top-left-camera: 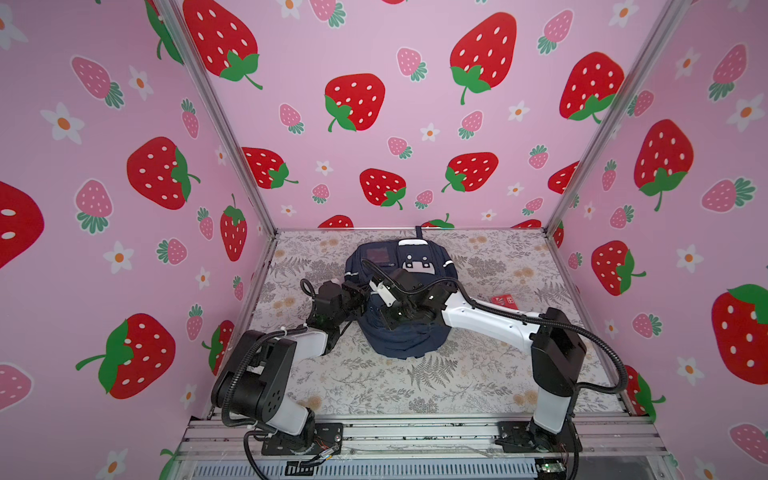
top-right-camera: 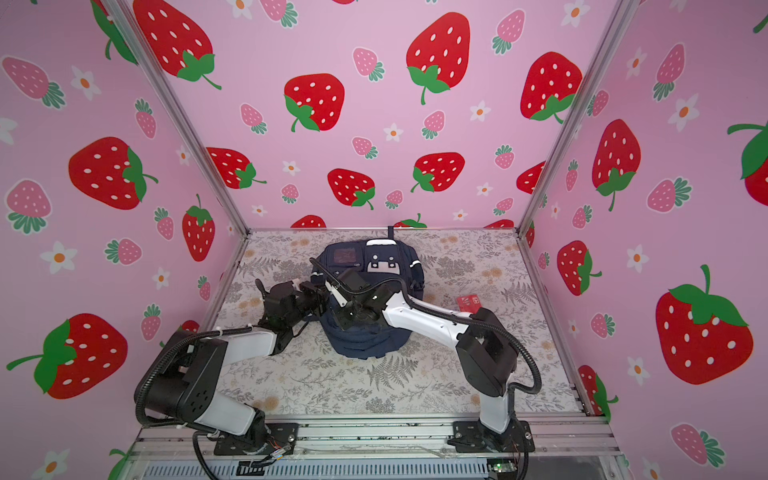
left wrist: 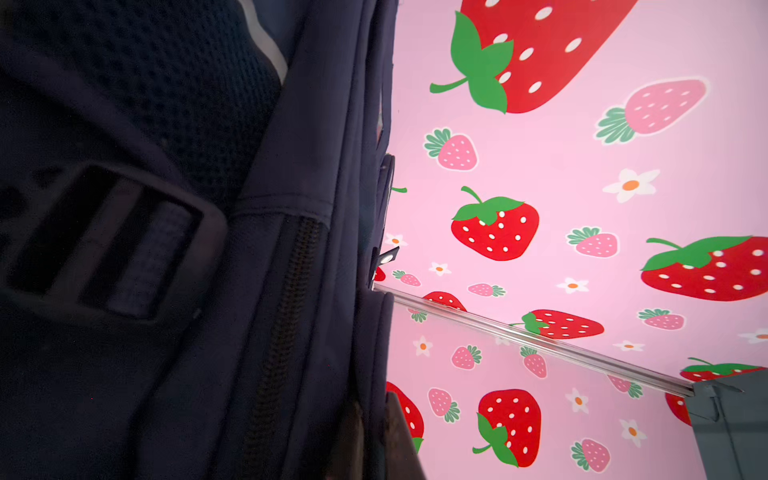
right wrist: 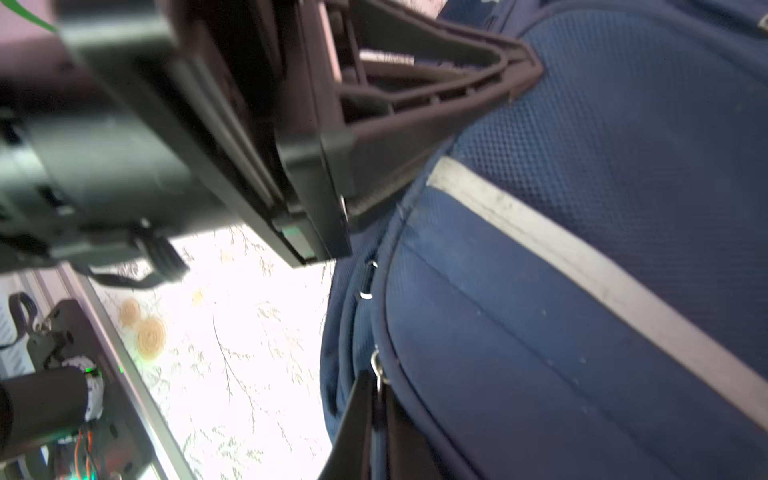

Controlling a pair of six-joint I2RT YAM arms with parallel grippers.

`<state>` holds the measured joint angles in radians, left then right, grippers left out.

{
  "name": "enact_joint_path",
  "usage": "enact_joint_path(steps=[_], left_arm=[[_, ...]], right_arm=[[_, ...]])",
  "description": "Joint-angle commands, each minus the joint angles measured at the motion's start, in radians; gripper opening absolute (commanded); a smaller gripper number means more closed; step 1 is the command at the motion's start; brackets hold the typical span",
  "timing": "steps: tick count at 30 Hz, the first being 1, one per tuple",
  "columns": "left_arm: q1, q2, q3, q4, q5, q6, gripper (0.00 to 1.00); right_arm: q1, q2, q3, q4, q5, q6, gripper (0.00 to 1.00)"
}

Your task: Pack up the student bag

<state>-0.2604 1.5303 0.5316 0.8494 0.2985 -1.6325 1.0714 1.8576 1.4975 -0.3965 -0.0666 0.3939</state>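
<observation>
Both top views look down from the front onto one desk [top-left-camera: 457, 386] — both wrist cameras sit close against the student bag [right wrist: 582, 332].

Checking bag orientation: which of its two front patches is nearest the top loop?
The white cartoon-face patch, right by the top loop; the dark reddish square patch sits off to its left.

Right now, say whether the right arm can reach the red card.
Probably, after pulling back: the red card lies uncovered beside its forearm, while the right claw is over at the student bag.
</observation>
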Motion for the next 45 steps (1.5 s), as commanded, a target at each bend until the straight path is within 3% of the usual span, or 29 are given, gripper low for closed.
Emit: enact_joint_path(steps=[1,5,12,15,16,20,25,26,28,30,37,41,45], left_arm=[[0.004,-0.054,0.025,0.035,0.022,-0.022,0.0],[-0.007,-0.107,0.027,-0.094,0.017,0.043,0.0],[-0.067,-0.106,-0.01,-0.078,-0.029,0.058,0.0],[-0.093,-0.102,-0.016,-0.078,-0.036,0.075,0.0],[-0.095,-0.103,-0.019,-0.081,-0.037,0.076,0.0],[-0.078,-0.119,-0.014,-0.13,-0.022,0.103,0.0],[-0.035,-0.134,0.039,-0.222,0.044,0.234,0.0],[-0.022,-0.144,0.06,-0.279,0.056,0.274,0.02],[-0.008,-0.171,0.112,-0.417,0.062,0.361,0.23],[-0.005,-0.199,0.177,-0.568,0.058,0.458,0.35],[-0.005,-0.306,0.338,-0.951,-0.008,0.722,0.46],[-0.006,-0.381,0.339,-1.025,-0.016,0.797,0.47],[-0.018,-0.462,0.338,-1.069,-0.01,0.874,0.46]], right_arm=[[0.014,-0.019,0.018,0.07,0.05,0.027,0.0],[0.012,-0.025,0.006,0.082,0.019,0.027,0.0],[0.012,0.04,0.056,0.179,-0.083,0.122,0.0],[0.006,0.074,0.086,0.156,-0.046,0.143,0.0],[0.001,0.077,0.09,0.144,-0.032,0.147,0.03],[-0.007,0.019,0.046,0.14,-0.005,0.142,0.3],[-0.008,-0.079,-0.014,0.102,-0.013,0.11,0.41],[-0.008,-0.104,-0.027,0.091,-0.01,0.108,0.49],[-0.011,-0.157,-0.054,0.072,0.016,0.11,0.59],[-0.017,-0.217,-0.078,0.037,0.052,0.115,0.6],[-0.101,-0.455,-0.229,-0.037,0.136,0.155,0.65],[-0.224,-0.577,-0.338,-0.112,0.195,0.186,0.66],[-0.409,-0.672,-0.469,-0.184,0.266,0.214,0.75]])
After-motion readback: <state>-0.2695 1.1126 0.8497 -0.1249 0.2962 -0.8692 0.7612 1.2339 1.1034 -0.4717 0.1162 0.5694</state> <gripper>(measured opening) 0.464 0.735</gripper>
